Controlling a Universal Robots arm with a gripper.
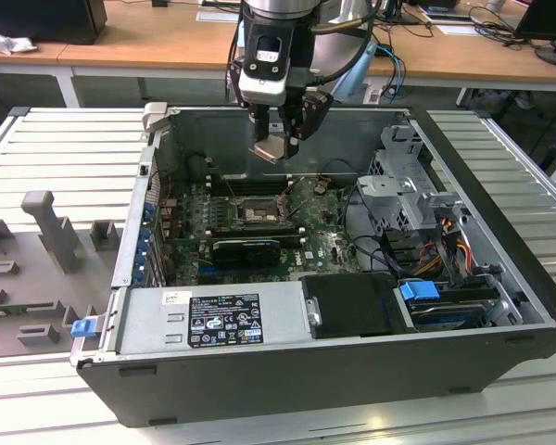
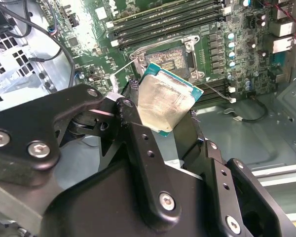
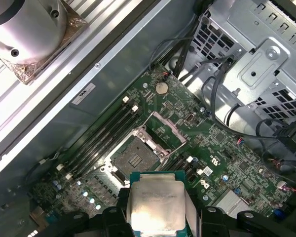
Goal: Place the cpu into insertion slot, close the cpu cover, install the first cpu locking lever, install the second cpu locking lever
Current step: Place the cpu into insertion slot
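Silver-grey cpu (image 3: 157, 202), clamped by its edges in your gripper (image 1: 276, 141), hangs well above the green board (image 3: 222, 148). Insertion slot (image 3: 135, 157) lies below the gripper and a little ahead of it, bare, with the cpu cover (image 3: 166, 129) apparently swung open just beyond. In the second wrist view the chip looks tilted against the socket plane. Your arm points down into the open case (image 1: 352, 371).

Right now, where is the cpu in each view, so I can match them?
Exterior view: the cpu hangs in the gripper, above the open case.
Second wrist view: the cpu, tilted, beside the insertion slot.
First wrist view: the cpu, clamped, short of the insertion slot.
Shared landmark: the insertion slot.
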